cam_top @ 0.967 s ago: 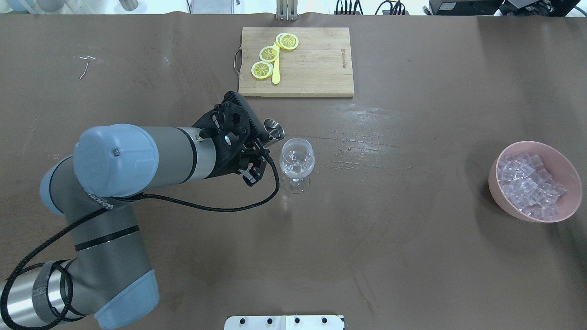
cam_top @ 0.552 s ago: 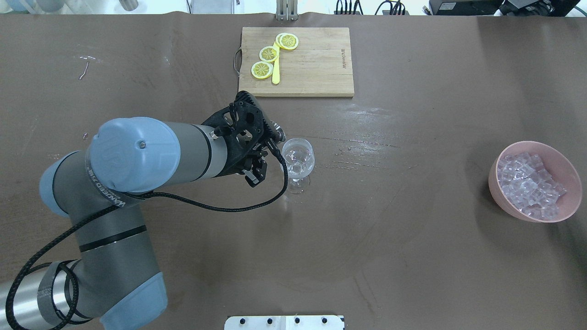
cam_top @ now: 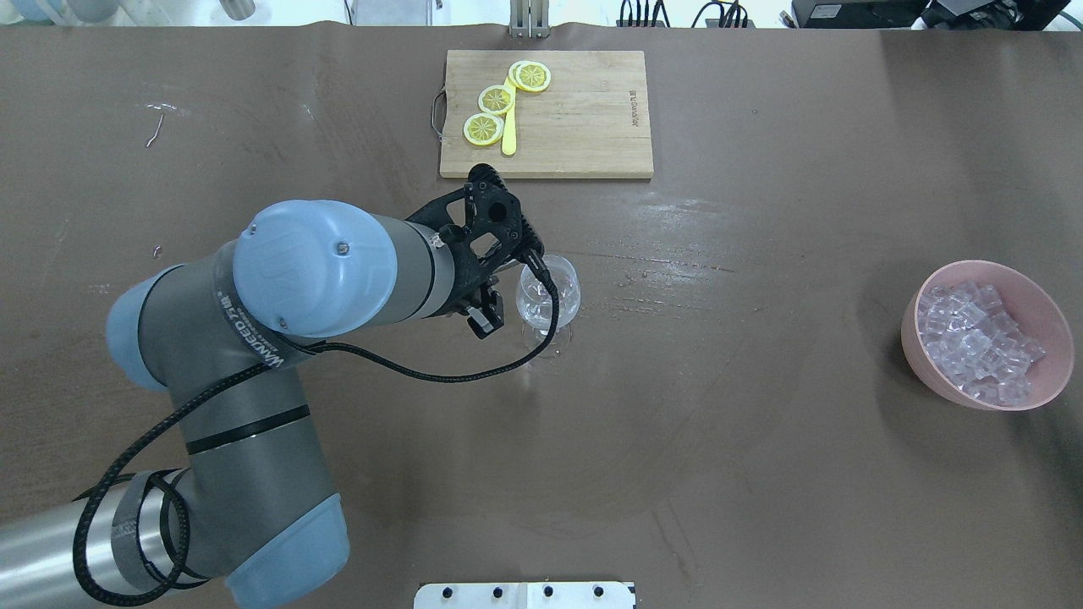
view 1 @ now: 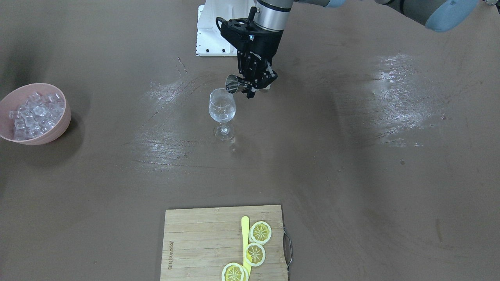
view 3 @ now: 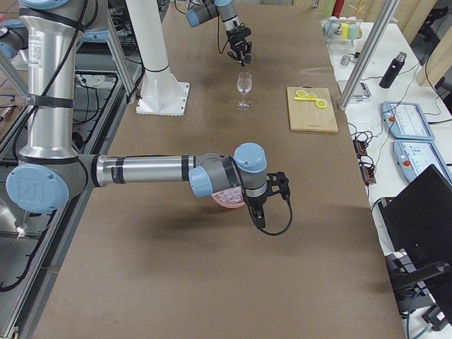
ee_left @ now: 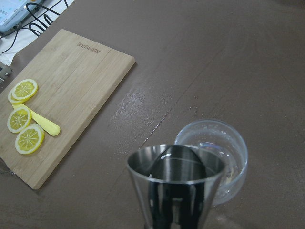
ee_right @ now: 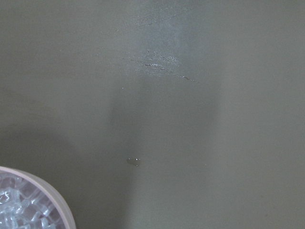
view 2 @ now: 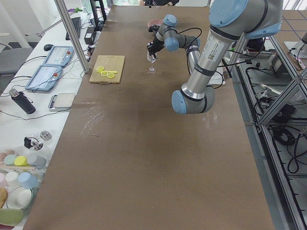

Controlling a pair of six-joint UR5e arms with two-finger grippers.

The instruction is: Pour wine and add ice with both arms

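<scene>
My left gripper (view 1: 256, 86) is shut on a small steel jigger (view 1: 233, 83), tipped with its mouth at the rim of the clear wine glass (view 1: 222, 107). The left wrist view shows the jigger (ee_left: 175, 186) right in front of the glass (ee_left: 233, 155). From overhead, the gripper (cam_top: 499, 288) hides the jigger and touches the glass's (cam_top: 554, 296) left side. The ice (cam_top: 977, 338) fills a pink bowl (cam_top: 922, 355) at the far right. My right gripper (view 3: 258, 215) hangs by the bowl; I cannot tell whether it is open.
A wooden cutting board (cam_top: 584, 118) with three lemon slices (cam_top: 497, 99) and a yellow stick lies at the back, beyond the glass. The bowl's rim (ee_right: 50, 191) shows at the lower left of the right wrist view. The white pedestal (view 1: 209, 35) stands at the robot's side.
My left arm has swung right and forward toward the glass. The wrist has turned, so the jigger that showed beside the glass is now under the gripper at the rim.
</scene>
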